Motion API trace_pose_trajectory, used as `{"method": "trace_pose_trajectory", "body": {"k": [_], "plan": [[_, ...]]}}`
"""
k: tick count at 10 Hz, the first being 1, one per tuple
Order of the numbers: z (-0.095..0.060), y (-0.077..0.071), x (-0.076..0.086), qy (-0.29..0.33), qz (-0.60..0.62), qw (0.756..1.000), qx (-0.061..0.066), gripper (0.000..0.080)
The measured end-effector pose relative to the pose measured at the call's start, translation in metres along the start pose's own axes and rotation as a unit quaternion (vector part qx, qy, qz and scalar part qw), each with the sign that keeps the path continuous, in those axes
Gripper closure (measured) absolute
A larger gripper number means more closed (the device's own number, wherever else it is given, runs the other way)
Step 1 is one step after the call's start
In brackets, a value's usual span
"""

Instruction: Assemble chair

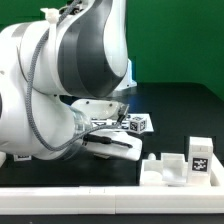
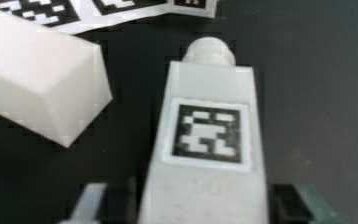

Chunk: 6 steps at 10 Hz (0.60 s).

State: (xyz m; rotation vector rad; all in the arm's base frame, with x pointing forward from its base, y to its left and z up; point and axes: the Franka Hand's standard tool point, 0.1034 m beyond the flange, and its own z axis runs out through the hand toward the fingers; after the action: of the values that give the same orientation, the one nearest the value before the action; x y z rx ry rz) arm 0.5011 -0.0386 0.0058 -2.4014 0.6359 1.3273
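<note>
In the wrist view a long white chair leg [image 2: 206,130] with a rounded tip and one square marker tag lies on the black table, running straight out from between my gripper [image 2: 199,205]. One finger stands at each side of its near end, with a thin dark band between each finger and the leg; whether the pads touch it does not show. A white blocky chair piece [image 2: 37,85] lies beside the leg. In the exterior view the gripper [image 1: 112,142] is low over the table under the big white arm, next to a small tagged chair part [image 1: 137,123].
More white chair pieces [image 1: 165,168], one standing with a tag [image 1: 198,157], lie at the exterior view's right near the front. A white rail [image 1: 120,196] runs along the front edge. Tagged white surfaces [image 2: 114,8] show beyond the leg's tip.
</note>
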Motion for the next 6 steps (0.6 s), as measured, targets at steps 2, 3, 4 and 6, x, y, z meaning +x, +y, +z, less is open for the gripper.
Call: {"method": "trace_pose_trajectory", "body": {"k": [2,3,4,6], "plan": [[-0.007,-0.004,-0.002,0.014,-0.004,1.0,0.001,0.0516],[-0.02,-0.013,-0.015,0.015,-0.013,1.0,0.002,0.0516],[-0.041,-0.024,-0.025,0.055,-0.024,0.998,0.006,0.0516],[-0.066,-0.045,-0.052,0.125,-0.043,0.991,0.011,0.0516]]}}
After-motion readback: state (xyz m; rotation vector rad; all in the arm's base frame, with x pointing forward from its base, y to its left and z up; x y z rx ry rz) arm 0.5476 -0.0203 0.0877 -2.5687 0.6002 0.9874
